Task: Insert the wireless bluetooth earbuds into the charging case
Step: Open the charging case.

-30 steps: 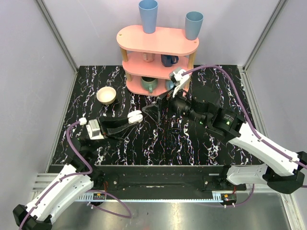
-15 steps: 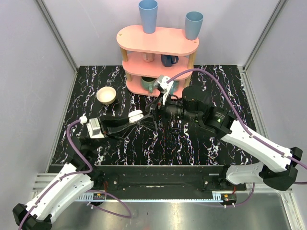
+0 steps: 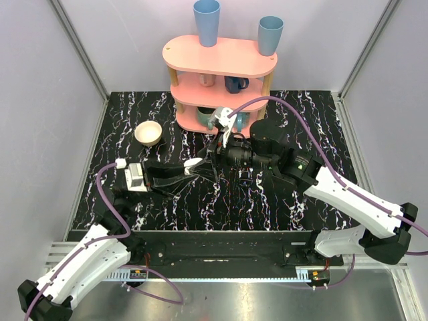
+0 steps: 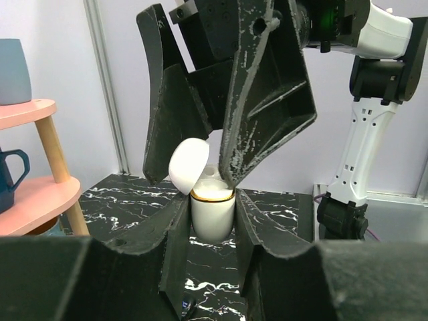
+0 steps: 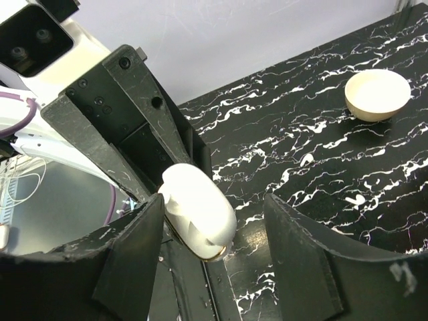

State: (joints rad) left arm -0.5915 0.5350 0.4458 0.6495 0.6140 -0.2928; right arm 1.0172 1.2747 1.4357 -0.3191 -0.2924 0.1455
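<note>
Black bench (image 3: 321, 120) veined in white, closed in by pale lilac walls (image 3: 40, 100). At the far edge, a pink three-tier shelf (image 3: 221, 57) carrying two blue cups (image 3: 206, 21) on top and mugs on the lower tiers. Just left of the shelf's base, a round cream bowl (image 3: 148, 132).

Left arm (image 3: 87, 257) stretched low across the bench toward the shelf, left fingers (image 4: 175, 227) narrowed onto the charging case (image 4: 212, 215) and clamping its body from both sides. Right arm (image 3: 348, 197) bent in from the right, wrist turned back toward the left arm, right fingers (image 4: 257, 147) spread wide and straddling the top of the case without gripping.

Case held upright above the bench, in front of the shelf: white and rounded, gold rim showing, lid (image 4: 188, 165) hinged open and tipped to one side. Inside of the case partly in view.
</note>
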